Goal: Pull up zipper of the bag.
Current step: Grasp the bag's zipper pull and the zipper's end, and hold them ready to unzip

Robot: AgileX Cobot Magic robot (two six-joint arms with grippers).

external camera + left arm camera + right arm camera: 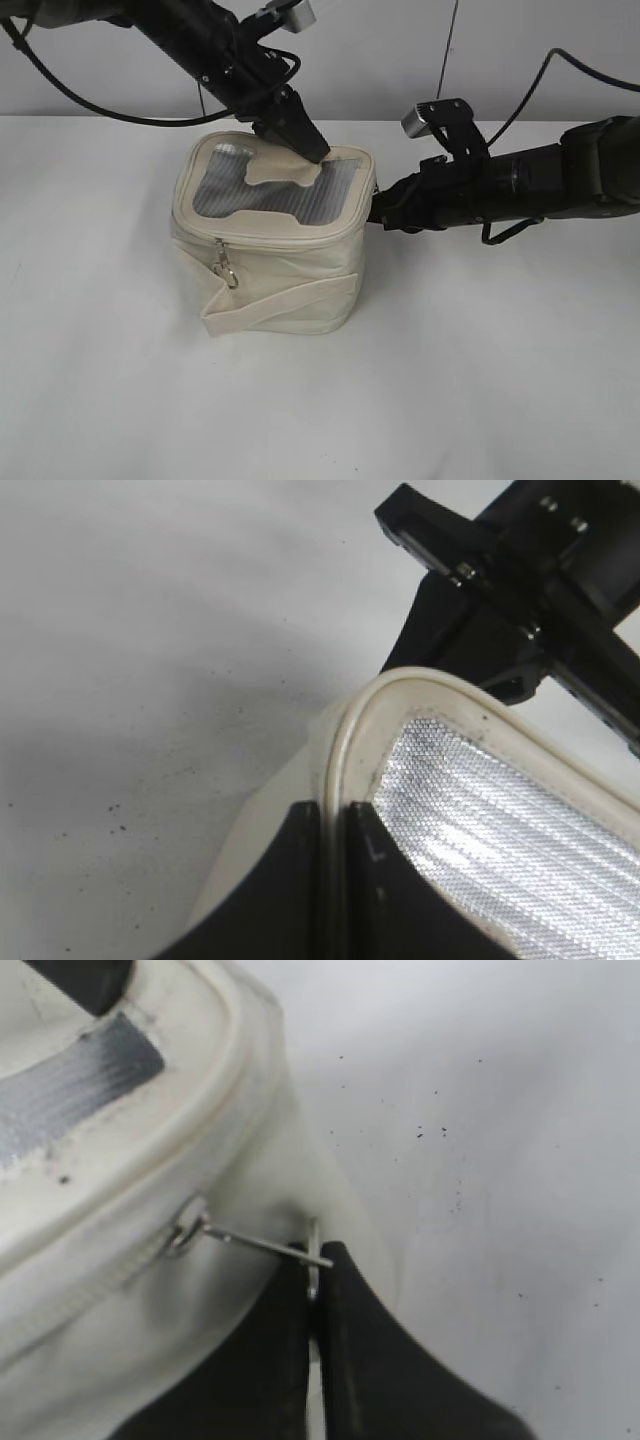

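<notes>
The left black two-fingered gripper (305, 143) slants down from far left, jaws pressed together; the right black gripper (313, 1290) reaches leftward, jaws pinched.

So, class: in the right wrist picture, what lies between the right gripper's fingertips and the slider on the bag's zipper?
A thin silver metal pull bridges that stretch. Its ring end is pinched in the right gripper, its other end hooks the slider on the bag.
</notes>
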